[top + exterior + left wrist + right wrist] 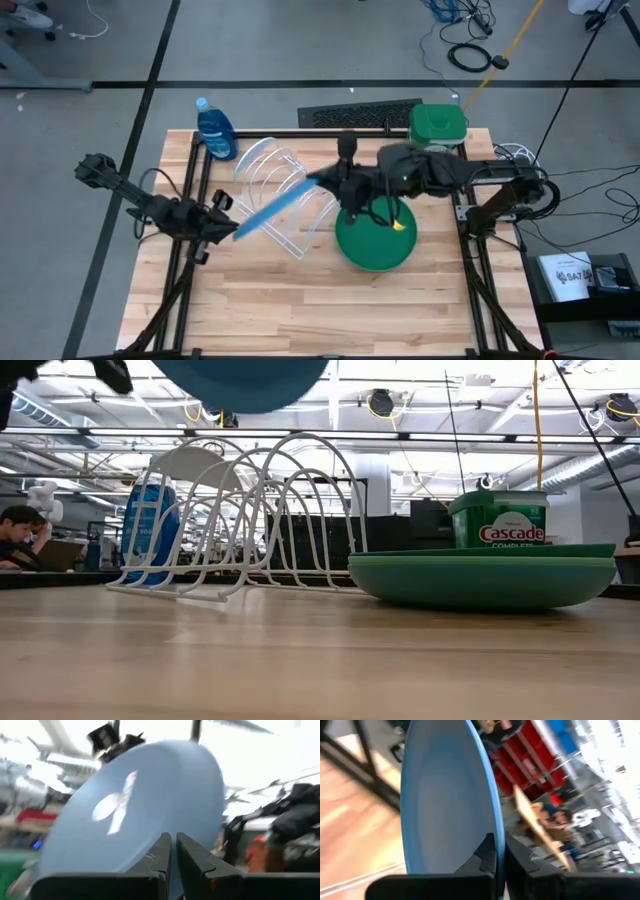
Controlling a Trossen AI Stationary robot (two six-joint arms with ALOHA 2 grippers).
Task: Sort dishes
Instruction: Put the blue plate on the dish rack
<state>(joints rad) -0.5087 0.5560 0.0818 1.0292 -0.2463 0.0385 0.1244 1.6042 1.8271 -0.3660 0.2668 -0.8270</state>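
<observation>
Blue plate [277,207] held edge-up above white wire rack [285,195], pinched by left gripper [228,226] and right gripper [322,181], both jaws closed on rim. Green plates [375,240] stacked on tabletop [300,300] just beside rack.

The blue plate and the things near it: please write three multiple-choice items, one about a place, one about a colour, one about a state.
1. Where is the blue plate?
A. Flat on the table
B. On the stacked green plates
C. In the air over the white wire rack

2. What colour is the lid of the tub?
A. Green
B. Red
C. White

3. What is the right gripper doing?
A. Open, away from everything
B. Shut on the blue plate's rim
C. Shut on the bottle

Key: 1 C, the low view shows the plate above the rack's hoops; 2 A, the high view shows a green lid; 3 B, the right wrist view shows the rim between its fingers.
</observation>
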